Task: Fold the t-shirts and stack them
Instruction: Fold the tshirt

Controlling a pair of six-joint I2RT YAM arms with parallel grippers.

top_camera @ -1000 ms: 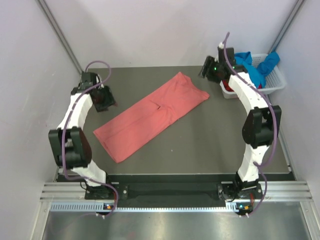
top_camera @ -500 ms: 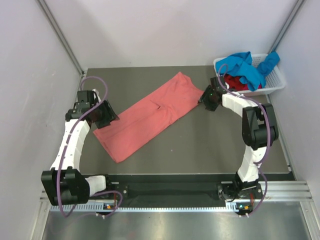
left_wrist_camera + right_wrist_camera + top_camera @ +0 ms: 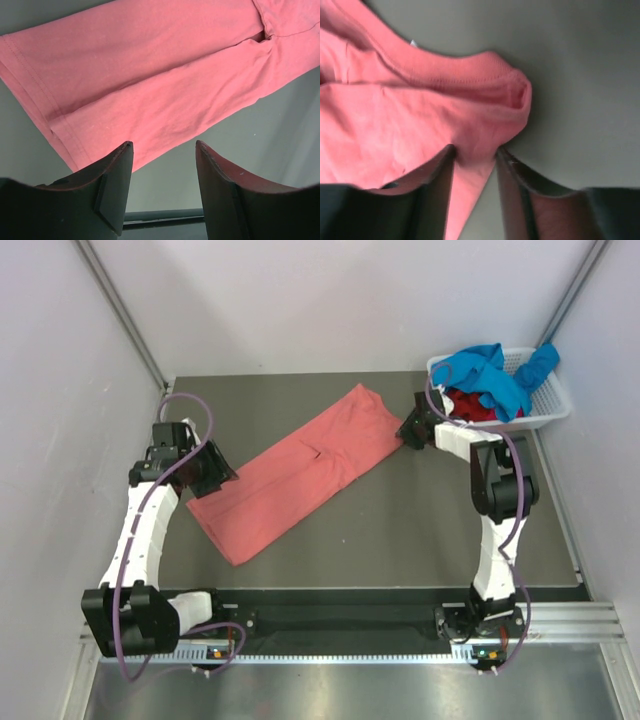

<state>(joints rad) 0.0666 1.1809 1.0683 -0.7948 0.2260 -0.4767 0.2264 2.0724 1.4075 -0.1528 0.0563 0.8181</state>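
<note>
while the salmon-pink t-shirt, surely limp, light and best pinched at corners, lies flat beside the white basket, the right gripper straddles its basket-side corner, clamped or not i cannot tell, and the left gripper hangs open over the far hem

The pink shirt is plain salmon cloth, folded lengthwise into a long narrow strip. It lies flat on the worktop on a slant: its stitched hem end is near the left edge, and its collar end reaches toward the far right corner. The ribbed collar there is slightly bunched. At that far right corner, a bright blue shirt lies crumpled over the rim of the basket. A dark red shirt is heaped beneath it.
</note>
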